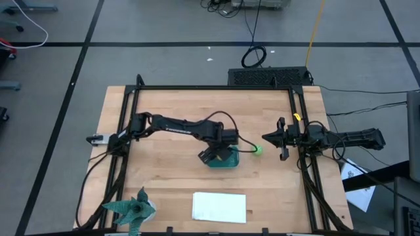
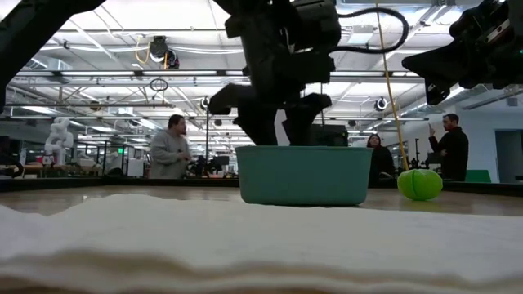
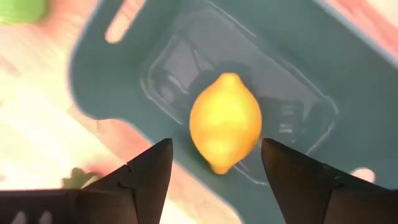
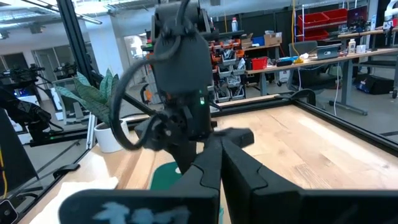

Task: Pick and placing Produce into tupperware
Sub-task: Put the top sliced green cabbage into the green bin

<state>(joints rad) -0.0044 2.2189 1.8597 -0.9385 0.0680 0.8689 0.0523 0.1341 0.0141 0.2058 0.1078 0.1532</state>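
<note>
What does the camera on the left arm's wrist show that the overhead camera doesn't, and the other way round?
Only the left wrist view shows the lemon lying inside the tub, with the left gripper open above it. Only the high view shows the whole table, the white sheet, the green spiky figure and the right gripper waiting apart, shut. Both show the tub and the green ball beside it.

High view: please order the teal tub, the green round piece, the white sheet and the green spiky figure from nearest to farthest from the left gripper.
1. Teal tub, directly under the left gripper.
2. Green round piece, just beyond the tub toward the right arm.
3. White sheet, at the table's near edge.
4. Green spiky figure, near-left corner.
</note>
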